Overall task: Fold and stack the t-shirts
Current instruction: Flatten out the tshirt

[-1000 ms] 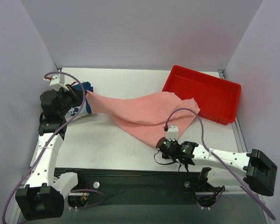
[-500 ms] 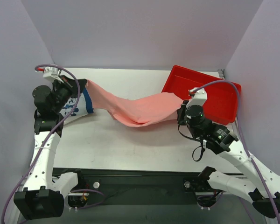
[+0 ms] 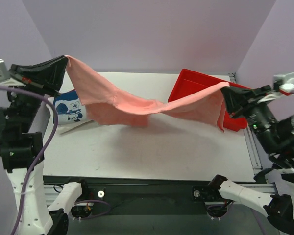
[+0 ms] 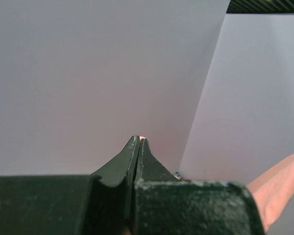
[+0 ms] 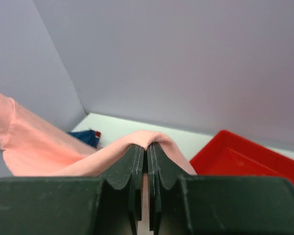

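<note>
The salmon-pink t-shirt (image 3: 137, 103) hangs in the air, stretched between both grippers and sagging in the middle above the table. My left gripper (image 3: 64, 59) is shut on its left end, high at the far left; in the left wrist view (image 4: 138, 139) only a pink sliver shows at the tips. My right gripper (image 3: 224, 89) is shut on its right end; in the right wrist view (image 5: 148, 147) pink cloth (image 5: 49, 152) folds over the tips. The navy blue t-shirt with white mouse print (image 3: 71, 108) lies on the table at the left, below the pink one.
A red plastic tray (image 3: 198, 85) stands at the back right of the white table (image 3: 152, 147), partly behind the hanging cloth. Lilac walls close in the back and both sides. A purple cable runs along the left arm.
Both grippers have risen high and moved apart, lifting the pink t-shirt off the table and stretching it in the air. The navy t-shirt is now uncovered on the table.
</note>
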Controlling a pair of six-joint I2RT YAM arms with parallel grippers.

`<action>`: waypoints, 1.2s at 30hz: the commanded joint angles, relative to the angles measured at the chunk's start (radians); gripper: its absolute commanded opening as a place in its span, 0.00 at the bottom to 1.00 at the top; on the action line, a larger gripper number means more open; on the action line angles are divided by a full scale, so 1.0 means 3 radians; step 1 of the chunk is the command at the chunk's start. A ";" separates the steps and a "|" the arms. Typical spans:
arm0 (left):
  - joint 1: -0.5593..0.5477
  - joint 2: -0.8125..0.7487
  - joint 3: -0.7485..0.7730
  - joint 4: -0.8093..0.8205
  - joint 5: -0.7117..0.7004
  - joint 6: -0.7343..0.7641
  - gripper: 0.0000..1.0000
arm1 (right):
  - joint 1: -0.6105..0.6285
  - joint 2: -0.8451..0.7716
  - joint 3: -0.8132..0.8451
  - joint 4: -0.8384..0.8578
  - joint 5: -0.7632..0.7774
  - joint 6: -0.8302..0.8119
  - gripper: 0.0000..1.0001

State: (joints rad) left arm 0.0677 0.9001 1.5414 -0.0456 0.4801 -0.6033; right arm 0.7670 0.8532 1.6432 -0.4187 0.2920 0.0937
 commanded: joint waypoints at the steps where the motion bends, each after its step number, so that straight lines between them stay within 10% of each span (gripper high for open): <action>1: 0.0025 -0.0096 0.0506 -0.0241 -0.0061 0.0175 0.00 | 0.0015 0.0014 0.0372 -0.0036 -0.0354 -0.0292 0.00; 9: 0.0020 0.0062 0.1157 -0.0400 -0.0020 0.0217 0.00 | 0.0015 0.0162 0.0990 -0.0036 -0.0396 -0.0547 0.00; 18: 0.0025 0.0624 0.0462 0.0290 0.0184 -0.0080 0.00 | -0.0188 0.0740 0.0383 0.0418 0.0401 -0.0660 0.00; 25: 0.0025 0.1172 0.0415 0.0474 0.0276 -0.0080 0.00 | -0.1190 0.1332 0.0275 0.0634 -0.0159 -0.0072 0.00; 36: 0.0025 0.1076 0.0528 0.0760 0.0368 -0.0228 0.00 | -0.1416 0.1426 0.0679 0.0634 -0.0477 -0.0046 0.00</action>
State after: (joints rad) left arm 0.0696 1.3140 1.6371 0.0517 0.5667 -0.6487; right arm 0.3428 1.3598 1.7836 -0.3149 0.1822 0.0788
